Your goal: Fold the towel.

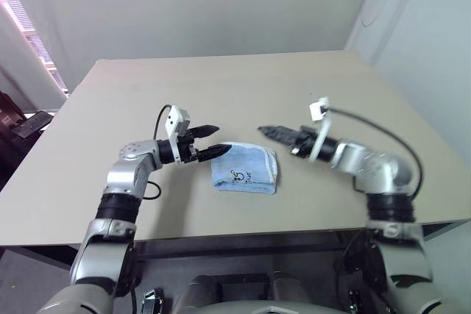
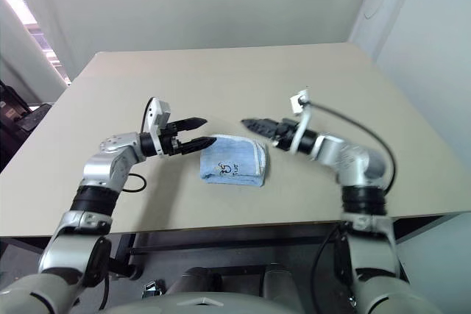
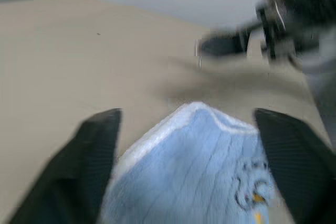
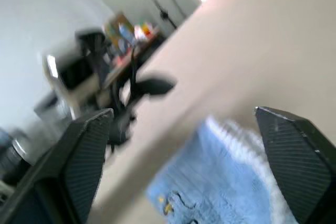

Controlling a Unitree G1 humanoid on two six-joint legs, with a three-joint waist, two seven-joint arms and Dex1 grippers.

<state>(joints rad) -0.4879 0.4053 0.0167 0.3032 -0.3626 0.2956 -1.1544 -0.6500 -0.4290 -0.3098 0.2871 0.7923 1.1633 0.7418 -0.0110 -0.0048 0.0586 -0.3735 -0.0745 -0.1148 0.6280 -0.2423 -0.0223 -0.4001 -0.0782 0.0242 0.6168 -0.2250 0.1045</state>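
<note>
Head views: towel point(image 1: 245, 168), light blue with white edging and a dark embroidered mark, lies folded into a small packet near the front of the beige table point(image 1: 221, 86). Left gripper point(image 1: 213, 141) hangs at the towel's left corner, fingers spread, grasping nothing. Right gripper point(image 1: 269, 131) hangs just above the towel's far right corner, holding nothing; whether its fingers stand apart cannot be told here. Table otherwise bare; dark furniture off its left edge.

Left wrist view: both black fingers point(image 3: 94, 156) stand wide apart with the towel's stitched corner point(image 3: 199, 129) between and beyond them, untouched. The other gripper is a blur across the table.

Right wrist view: fingers point(image 4: 86, 156) spread wide, released; towel point(image 4: 226, 177) below, mark visible. Cluttered room beyond the table's edge.

Judgement: the fold looks complete or nearly so. Next move calls for clearing both arms without snagging the packet, or one further fold if wanted. Nothing obstructs.
</note>
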